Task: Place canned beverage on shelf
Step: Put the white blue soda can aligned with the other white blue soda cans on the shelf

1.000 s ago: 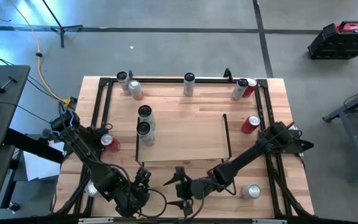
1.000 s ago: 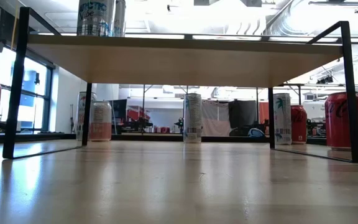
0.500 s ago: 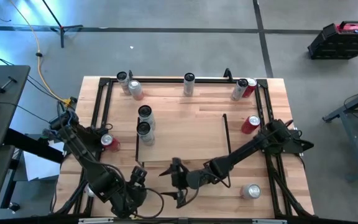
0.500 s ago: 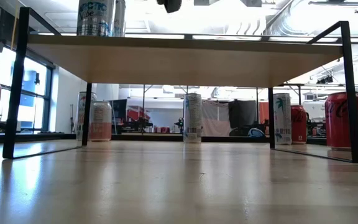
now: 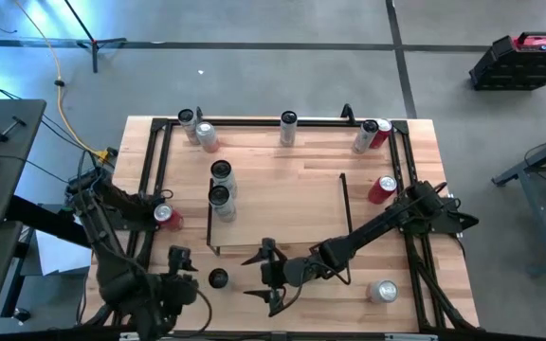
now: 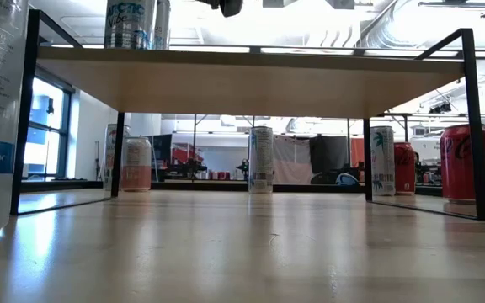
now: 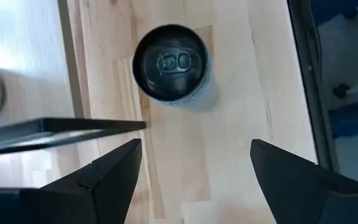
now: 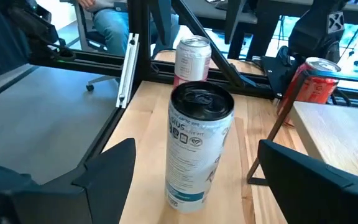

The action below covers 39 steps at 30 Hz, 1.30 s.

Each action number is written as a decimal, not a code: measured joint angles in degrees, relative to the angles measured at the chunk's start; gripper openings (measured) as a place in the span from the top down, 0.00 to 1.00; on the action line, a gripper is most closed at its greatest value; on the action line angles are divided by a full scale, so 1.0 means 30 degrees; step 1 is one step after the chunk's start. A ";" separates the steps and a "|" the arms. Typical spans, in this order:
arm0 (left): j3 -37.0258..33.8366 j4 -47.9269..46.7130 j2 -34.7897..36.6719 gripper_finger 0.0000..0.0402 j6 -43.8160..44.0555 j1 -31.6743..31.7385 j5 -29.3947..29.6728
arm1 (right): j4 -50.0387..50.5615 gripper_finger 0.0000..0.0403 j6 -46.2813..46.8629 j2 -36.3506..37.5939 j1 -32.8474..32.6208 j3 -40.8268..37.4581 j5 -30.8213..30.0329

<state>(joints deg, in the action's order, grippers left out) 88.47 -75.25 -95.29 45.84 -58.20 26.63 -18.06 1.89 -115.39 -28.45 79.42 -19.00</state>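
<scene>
Grey concrete floor surrounds the wooden table [image 5: 415, 133], which is edged with black rails. On it we see the shelf [image 5: 282, 204], a low light-wood board with black wire end frames, already carrying two cans [image 5: 221, 185] near its left end. We judge the task partly done, with many cans left.

The can in play, a black-topped can [image 5: 218, 278], stands upright on the table just in front of the shelf's left front corner, not yet on the board. The left gripper [image 5: 173, 270] hangs just beside it, fingers spread, empty; in the left wrist view the can top [image 7: 170, 62] lies ahead of the open fingers. The right gripper [image 5: 271, 277] sits near the can on its other side, also spread and holding nothing; its wrist view faces the can body [image 8: 197, 149].

Around: a red can [image 5: 167, 217] left of the shelf, another red can [image 5: 381, 189] right of it, five cans along the far rail [image 5: 287, 128], one lying can [image 5: 383, 291] at front right.

Possible obstructions: the shelf's wire frame [image 5: 209, 223] close by the can, and the two cans already occupying the left end.
</scene>
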 joint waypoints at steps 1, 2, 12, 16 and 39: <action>-0.0095 0.0045 0.0000 0.27 0.0372 -0.0114 0.0171 | 0.0000 0.20 -0.0039 0.0000 -0.0007 0.0000 0.0001; -0.0267 0.0052 0.0000 0.27 0.0752 -0.0204 0.0270 | 0.0000 0.20 -0.0145 0.0000 -0.0007 0.0000 0.0000; -0.3882 0.2281 -0.0015 0.28 0.2357 -0.0041 0.0629 | 0.0073 0.20 -0.0233 0.0000 -0.0225 0.0000 0.0022; -0.4803 0.5281 -0.0007 0.28 0.0713 0.0403 0.0314 | 0.0076 0.20 -0.0136 0.0000 -0.0363 0.0000 0.0062; -0.5540 1.1538 -0.0015 0.28 -0.2345 0.1377 -0.0291 | 0.1128 0.20 0.1239 0.0000 -0.0698 0.0000 0.0044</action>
<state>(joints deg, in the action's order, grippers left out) 71.85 -40.64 -95.33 38.80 -54.07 25.75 -14.68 5.61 -115.39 -30.54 79.42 -18.87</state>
